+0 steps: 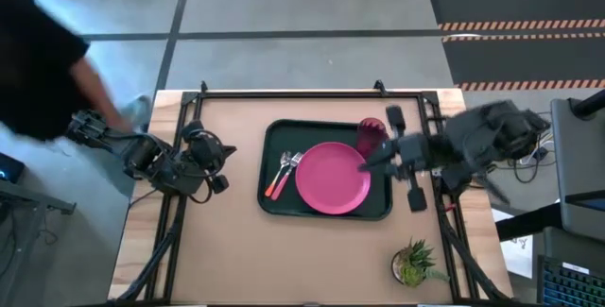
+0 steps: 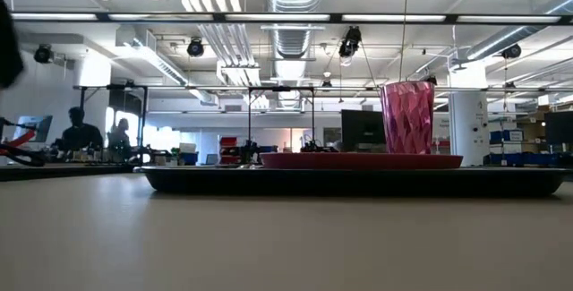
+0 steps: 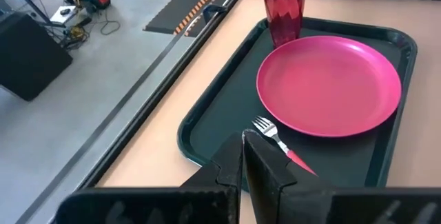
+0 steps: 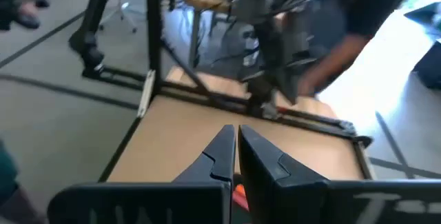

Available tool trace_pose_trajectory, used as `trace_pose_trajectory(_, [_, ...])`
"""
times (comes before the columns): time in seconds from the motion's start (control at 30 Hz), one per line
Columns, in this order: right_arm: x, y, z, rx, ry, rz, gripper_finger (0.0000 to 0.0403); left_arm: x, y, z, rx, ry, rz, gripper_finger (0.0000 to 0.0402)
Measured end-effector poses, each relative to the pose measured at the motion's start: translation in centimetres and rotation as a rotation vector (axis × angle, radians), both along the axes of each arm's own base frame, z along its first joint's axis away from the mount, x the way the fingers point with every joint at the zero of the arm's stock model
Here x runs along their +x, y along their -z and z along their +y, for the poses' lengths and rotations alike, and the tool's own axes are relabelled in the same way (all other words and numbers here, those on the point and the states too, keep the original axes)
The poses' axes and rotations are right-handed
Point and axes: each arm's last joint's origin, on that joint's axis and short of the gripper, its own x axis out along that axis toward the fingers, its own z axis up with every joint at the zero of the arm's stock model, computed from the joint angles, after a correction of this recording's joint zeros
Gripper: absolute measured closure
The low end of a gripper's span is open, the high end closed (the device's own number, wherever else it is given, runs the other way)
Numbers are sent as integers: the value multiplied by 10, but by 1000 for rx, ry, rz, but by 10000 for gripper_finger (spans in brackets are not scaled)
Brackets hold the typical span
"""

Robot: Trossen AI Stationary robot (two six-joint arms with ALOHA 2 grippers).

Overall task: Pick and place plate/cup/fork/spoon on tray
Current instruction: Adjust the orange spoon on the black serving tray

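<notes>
High view: round pink-red plastic plate point(image 1: 333, 177), fork point(image 1: 290, 163), orange-handled spoon point(image 1: 276, 182), dark-red tumbler point(image 1: 371, 133) on dark rectangular tray point(image 1: 276, 137); right gripper point(image 1: 371, 160) closed, empty, over plate edge; left wrist view: left gripper point(image 3: 242, 156) closed, empty.

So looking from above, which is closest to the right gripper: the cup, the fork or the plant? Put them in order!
From the right gripper, over the tray's right side:
1. Cup, at the tray's far right corner, just beside the gripper.
2. Fork, on the tray's left side, past the plate.
3. Plant, off the tray, near the table's right front corner.
</notes>
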Motion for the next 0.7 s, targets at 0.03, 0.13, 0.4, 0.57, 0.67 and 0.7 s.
trace_pose_trajectory(0.03, [0,4,3,-1,-10,11,394,0,0,0,-2,1,0,401])
trace_pose_trajectory(0.13, [0,12,7,7,-23,9,394,1,1,0,-1,1,3,401])
trace_pose_trajectory(0.4, [-30,18,-3,87,-65,-197,394,1,1,0,-3,0,2,401])
trace_pose_trajectory(0.57, [-47,36,-11,126,-64,-283,394,1,1,0,-3,1,2,401])
trace_pose_trajectory(0.67, [-54,51,-14,155,-61,-307,394,0,0,0,-4,1,1,401])
trace_pose_trajectory(0.7, [-57,56,-16,161,-61,-316,394,0,0,0,-4,1,0,401])
